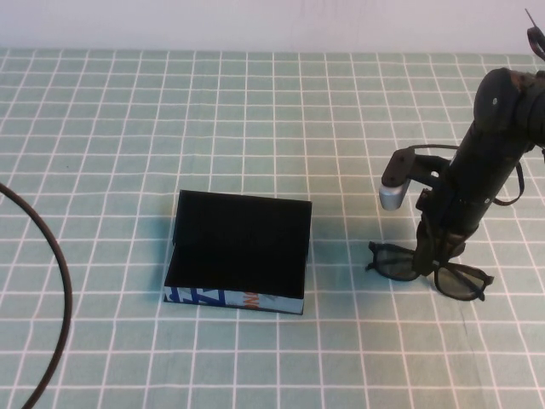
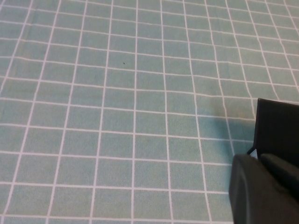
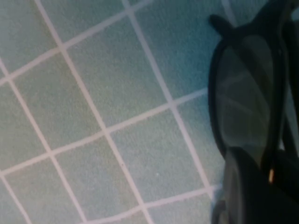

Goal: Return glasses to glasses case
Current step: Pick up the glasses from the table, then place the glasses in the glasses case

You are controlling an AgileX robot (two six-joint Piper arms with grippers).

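The glasses case (image 1: 241, 247) lies open at the table's middle, its black lid laid back and its blue-and-white front edge with the orange mark toward me. The black glasses (image 1: 393, 262) lie on the cloth to its right. My right gripper (image 1: 432, 254) points down onto the middle of the frame and is shut on it; the right wrist view shows one lens (image 3: 245, 88) just beyond the gripper (image 3: 268, 186). My left gripper (image 2: 268, 186) is out of the high view; in the left wrist view it hangs high beside a black edge of the case (image 2: 278, 126).
A green cloth with a white grid (image 1: 128, 128) covers the table. A black cable (image 1: 60, 281) arcs over its left side. A white wall runs along the far edge.
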